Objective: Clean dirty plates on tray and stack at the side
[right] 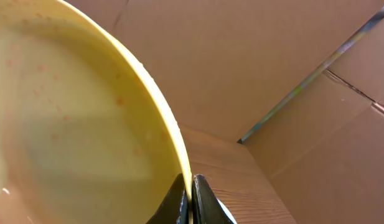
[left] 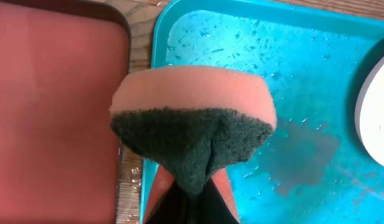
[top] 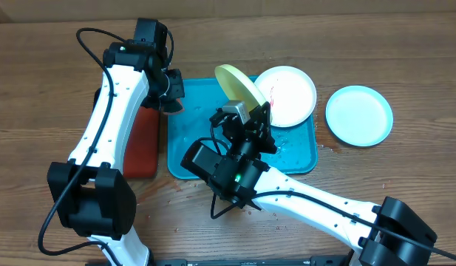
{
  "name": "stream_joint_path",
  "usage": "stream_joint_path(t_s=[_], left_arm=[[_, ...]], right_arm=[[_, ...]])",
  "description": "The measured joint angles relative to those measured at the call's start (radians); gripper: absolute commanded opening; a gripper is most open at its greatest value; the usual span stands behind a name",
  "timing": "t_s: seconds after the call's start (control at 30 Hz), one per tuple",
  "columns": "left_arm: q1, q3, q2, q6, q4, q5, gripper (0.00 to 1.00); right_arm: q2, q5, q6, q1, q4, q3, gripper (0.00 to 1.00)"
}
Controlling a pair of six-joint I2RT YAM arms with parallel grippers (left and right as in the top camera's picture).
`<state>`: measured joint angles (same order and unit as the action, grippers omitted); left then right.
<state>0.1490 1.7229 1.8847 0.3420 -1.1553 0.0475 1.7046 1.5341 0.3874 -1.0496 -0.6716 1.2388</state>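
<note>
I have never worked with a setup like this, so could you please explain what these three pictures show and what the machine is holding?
Two white robot arms sit at a wooden table. The overhead picture looks down from above; the other two come from cameras on each arm's wrist. The left gripper is shut on a pink sponge with a dark scrubbing face, above the wet blue tray, beside a red tray. The right gripper pinches the rim of a yellow-green plate, held tilted over the tray. A white plate with red smears rests on the tray's corner; a pale blue plate lies on the table.
</note>
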Motion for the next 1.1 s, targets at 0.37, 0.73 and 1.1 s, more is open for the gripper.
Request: stream_joint_path(t_s=[0.37, 0.73, 1.1], left_arm=[[0.0, 0.0, 0.0, 0.0, 0.003, 0.0, 0.04], [0.0, 0.0, 0.0, 0.0, -0.007, 0.0, 0.04], [0.0, 0.0, 0.0, 0.0, -0.019, 0.0, 0.04]], right_arm=[[0.0, 0.0, -0.004, 0.0, 0.0, 0.0, 0.04], [0.0, -0.016, -0.004, 0.0, -0.002, 0.0, 0.04], [0.0, -0.105, -0.004, 0.0, -0.04, 0.0, 0.04]])
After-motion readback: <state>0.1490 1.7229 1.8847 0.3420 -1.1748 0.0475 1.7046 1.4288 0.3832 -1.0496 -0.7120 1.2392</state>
